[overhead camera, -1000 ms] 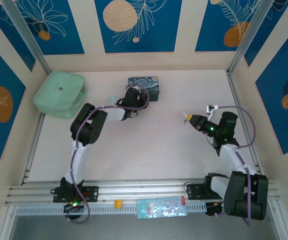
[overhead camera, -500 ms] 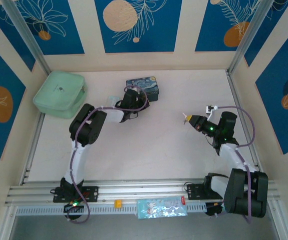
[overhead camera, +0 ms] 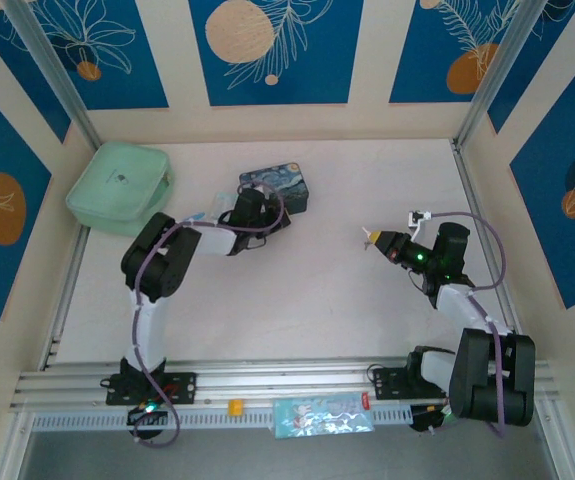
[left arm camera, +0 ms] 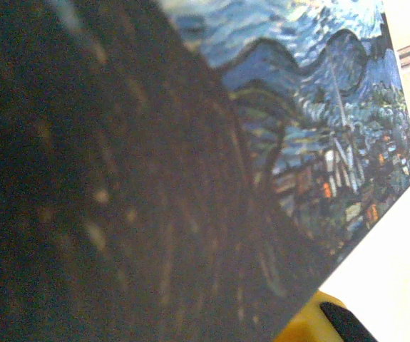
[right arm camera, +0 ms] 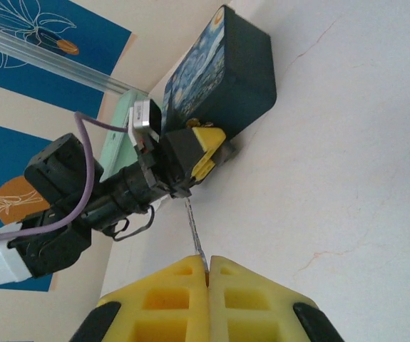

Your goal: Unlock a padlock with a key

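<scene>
My right gripper (overhead camera: pixel 371 238) hovers over the right middle of the table, shut on the thin pale key (right arm camera: pixel 196 235). The key's blade sticks out from between the yellow fingers (right arm camera: pixel 169 299) and points at the left gripper. My left gripper (overhead camera: pixel 251 206) presses against the near left side of the blue starry-night tin (overhead camera: pixel 275 188). Its yellow finger (right arm camera: pixel 203 152) touches the tin's dark wall (right arm camera: pixel 251 78). The painted lid (left arm camera: pixel 319 107) looms very close in the left wrist view, with one yellow fingertip (left arm camera: pixel 301 326) at the bottom. The padlock is hidden.
A mint-green case (overhead camera: pixel 119 187) lies at the back left. Small clear-blue packets (overhead camera: pixel 203 214) sit beside the left forearm. A patterned packet (overhead camera: pixel 322 415) and a yellow bit (overhead camera: pixel 234 406) rest on the front rail. Open tabletop lies between the grippers.
The left gripper and the tin have shifted together to the left and slightly nearer, the tin turning a little. The right gripper with the key has barely moved.
</scene>
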{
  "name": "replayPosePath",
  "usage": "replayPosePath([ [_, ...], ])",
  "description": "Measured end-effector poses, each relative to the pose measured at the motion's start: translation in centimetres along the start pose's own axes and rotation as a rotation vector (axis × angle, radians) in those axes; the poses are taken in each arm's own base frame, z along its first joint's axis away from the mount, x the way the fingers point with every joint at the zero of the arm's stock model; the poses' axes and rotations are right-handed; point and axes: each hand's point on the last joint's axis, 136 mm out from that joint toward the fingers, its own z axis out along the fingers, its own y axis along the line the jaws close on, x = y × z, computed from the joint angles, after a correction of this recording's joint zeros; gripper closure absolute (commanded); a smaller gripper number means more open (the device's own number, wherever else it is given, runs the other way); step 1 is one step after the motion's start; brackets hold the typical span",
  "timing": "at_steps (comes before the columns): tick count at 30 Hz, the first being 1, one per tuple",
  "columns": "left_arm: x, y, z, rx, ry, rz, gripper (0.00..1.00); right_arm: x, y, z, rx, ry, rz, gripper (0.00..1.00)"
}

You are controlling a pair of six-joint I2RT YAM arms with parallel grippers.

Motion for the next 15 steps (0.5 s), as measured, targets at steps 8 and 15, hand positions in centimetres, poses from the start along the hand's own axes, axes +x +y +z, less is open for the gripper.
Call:
replayPosePath([
  [8, 0.20, 0.35, -0.45, -0.006, -0.012, 0.029, 0.83, 0.37, -0.20, 0.31, 0.002, 0.016, 0.010, 1.00],
  [15, 0.69, 0.73, -0.23, -0.060, -0.038, 0.075, 0.69, 0.34, -0.09, 0.30, 0.002, 0.013, 0.006, 1.00],
])
